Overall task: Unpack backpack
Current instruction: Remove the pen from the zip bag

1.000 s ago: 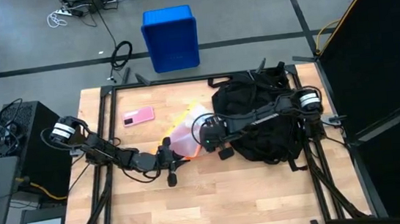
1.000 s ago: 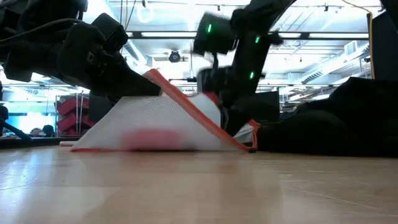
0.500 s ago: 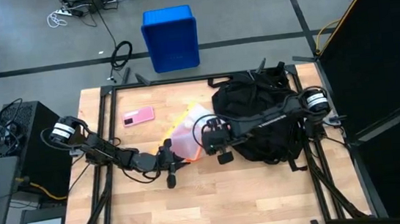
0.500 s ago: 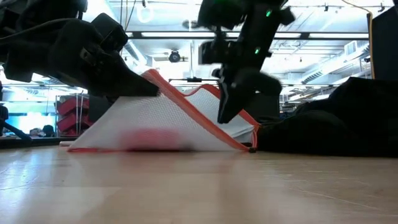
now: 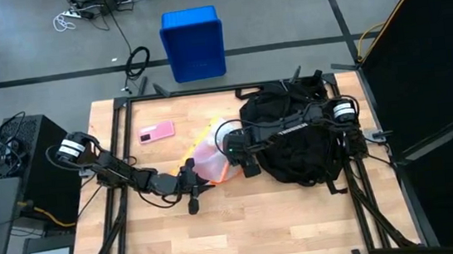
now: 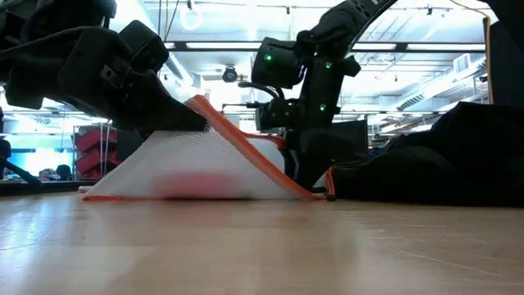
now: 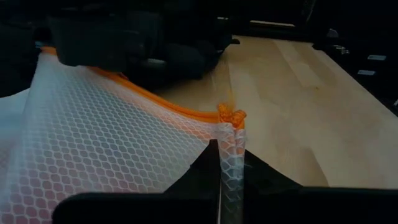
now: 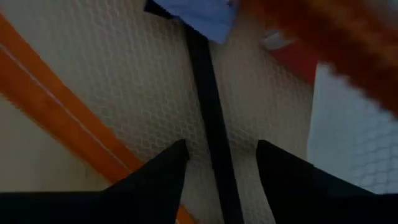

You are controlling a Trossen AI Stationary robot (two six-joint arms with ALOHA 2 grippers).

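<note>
- Overhead: backpack [image 5: 298,133] lies on the table's [image 5: 254,241] right half; the mesh pouch [image 5: 212,152] is out, just left of it. The right gripper [image 5: 240,153], which hovered at the pouch's right edge a moment ago, now sits lower there.
- Table-level: right gripper [image 6: 304,156] has dropped behind the pouch [image 6: 201,168].
- Left wrist: left gripper [image 7: 229,163] is clamped on the pouch's [image 7: 93,143] orange-trimmed corner.
- Right wrist: fingers [image 8: 158,174] stand apart over mesh, gripping nothing — likely reaching for a second hold.
</note>
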